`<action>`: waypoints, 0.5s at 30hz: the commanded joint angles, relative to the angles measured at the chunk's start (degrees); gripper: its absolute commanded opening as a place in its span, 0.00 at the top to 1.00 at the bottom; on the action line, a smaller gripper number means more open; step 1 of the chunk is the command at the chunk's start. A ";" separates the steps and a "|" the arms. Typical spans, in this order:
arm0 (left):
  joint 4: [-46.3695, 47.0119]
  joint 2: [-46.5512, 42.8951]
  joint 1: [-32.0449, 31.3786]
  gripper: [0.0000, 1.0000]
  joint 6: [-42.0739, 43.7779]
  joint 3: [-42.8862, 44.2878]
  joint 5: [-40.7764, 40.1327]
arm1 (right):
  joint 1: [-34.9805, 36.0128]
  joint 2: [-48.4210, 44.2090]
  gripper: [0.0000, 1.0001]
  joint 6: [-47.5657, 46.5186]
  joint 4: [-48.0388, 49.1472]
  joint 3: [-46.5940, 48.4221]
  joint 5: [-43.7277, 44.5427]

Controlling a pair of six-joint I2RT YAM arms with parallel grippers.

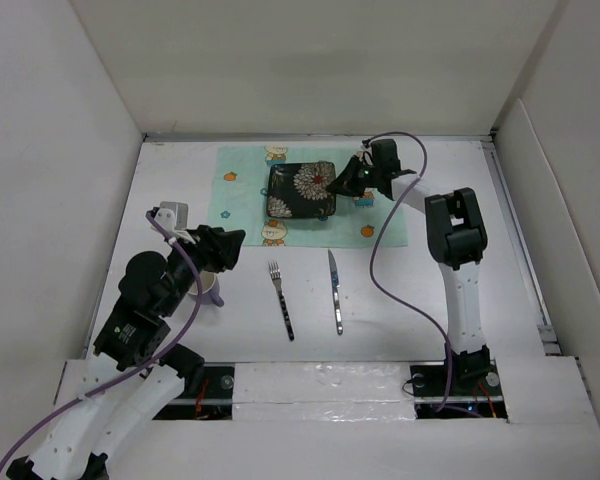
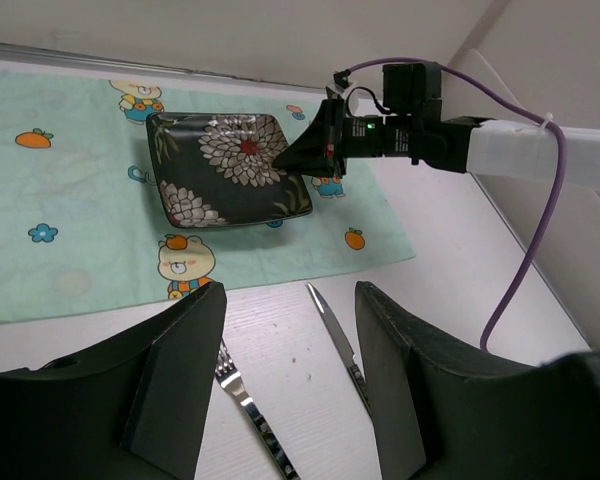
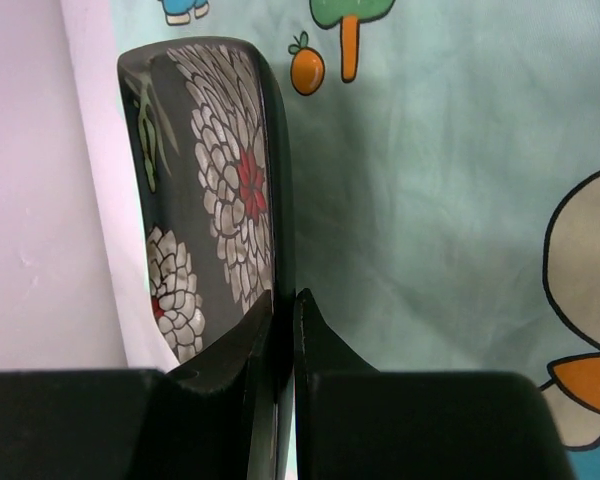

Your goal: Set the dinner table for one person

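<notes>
Nearest the camera, the left hand hung released above the surface, its two dark fingers spread wide with nothing between them. In the top view it sat low on the left side, over a pale cup that the arm mostly hid.

That surface was a large, flat, plain white rectangle, bordered by white walls on the left, far and right sides, and far bigger than anything lying on it. It filled the middle of the top view, with both arm bases at its near edge. Its long axis appeared to run left to right, with the shorter span pointing from the arms toward the far wall.

A mint-green placemat printed with cartoon bears lay at the far middle, its long side also running left to right. On it sat a dark square plate with white flowers. The right hand was clenched on the plate's right rim, fingers pinching the edge from both faces, as the right wrist view showed close up. Whether that edge was raised off the cloth, I could not tell.

On the bare white just nearer than the placemat, a fork and a knife lay side by side but apart, fork on the left. Tines and blade tip pointed toward the far wall.
</notes>
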 commanded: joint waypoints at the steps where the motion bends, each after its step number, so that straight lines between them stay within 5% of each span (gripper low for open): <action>1: 1.49 0.53 0.29 0.49 0.52 0.06 -0.22 | 0.38 -0.39 1.00 1.17 5.08 5.58 -6.78; 15: 1.40 0.53 0.29 0.49 0.61 -0.02 -0.13 | -0.15 3.39 1.00 -0.24 2.45 7.25 -5.73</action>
